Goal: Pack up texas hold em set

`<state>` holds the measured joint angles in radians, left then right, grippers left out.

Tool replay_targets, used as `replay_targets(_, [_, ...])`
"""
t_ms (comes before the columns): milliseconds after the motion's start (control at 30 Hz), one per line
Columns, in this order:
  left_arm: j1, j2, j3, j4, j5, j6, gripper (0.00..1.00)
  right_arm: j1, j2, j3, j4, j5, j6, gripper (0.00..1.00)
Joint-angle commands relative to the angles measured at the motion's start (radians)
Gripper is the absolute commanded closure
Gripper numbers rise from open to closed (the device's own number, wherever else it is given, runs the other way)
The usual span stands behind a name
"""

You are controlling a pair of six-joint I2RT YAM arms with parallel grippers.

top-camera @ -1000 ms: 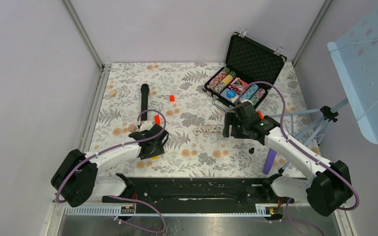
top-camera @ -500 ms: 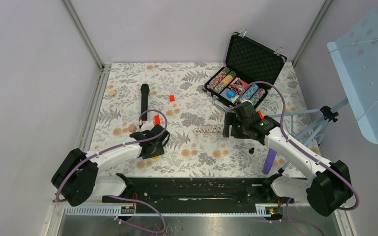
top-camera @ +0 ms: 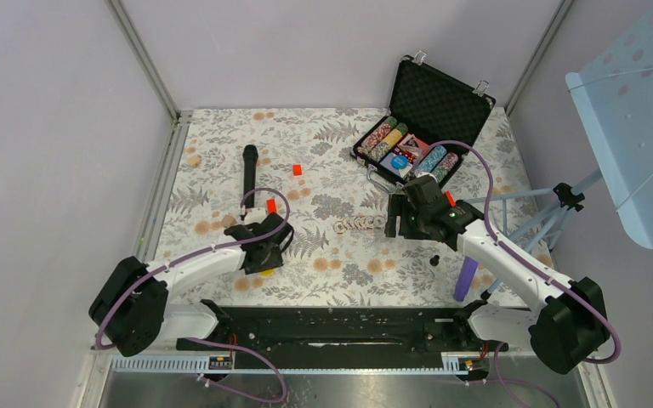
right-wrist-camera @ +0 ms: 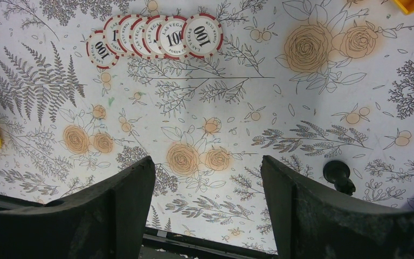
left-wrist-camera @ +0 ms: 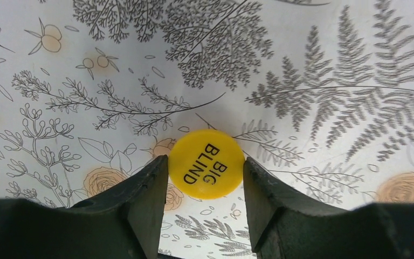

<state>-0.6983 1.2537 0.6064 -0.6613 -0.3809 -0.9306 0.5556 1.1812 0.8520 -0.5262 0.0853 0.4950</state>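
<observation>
Counting one round yellow BIG BLIND button (left-wrist-camera: 206,163) near-left, left gripper (left-wrist-camera: 205,168) clamped on it | one overlapping red-white chip row (right-wrist-camera: 156,35) centre, number unclear | one black briefcase (top-camera: 438,93) open far-right | right gripper (right-wrist-camera: 207,164) jaws apart, empty

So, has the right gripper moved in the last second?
No. The right gripper is where it was: same gap to the case behind it, fingertips just beside the chip row.

Left gripper (left-wrist-camera: 205,168) tighter on yellow button (left-wrist-camera: 206,162).
</observation>
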Motion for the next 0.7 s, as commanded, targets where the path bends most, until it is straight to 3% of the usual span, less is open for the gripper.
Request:
replay_targets(0, [-0.004,-0.016,0.090,-0.030,-0.008,0.023,0.58,0.006,-0.008,0.012,-0.004,0.000,0.005,0.22])
replay_targets(333, [-0.003,0.025,0.209,-0.034,-0.001,0.077,0.58,0.006,-0.039,0.024,-0.032,0.055,-0.001,0.21])
replay_targets(667, [-0.008,0.261,0.535,-0.034,0.022,0.203,0.58,-0.033,-0.139,0.064,-0.137,0.122,-0.012,0.20])
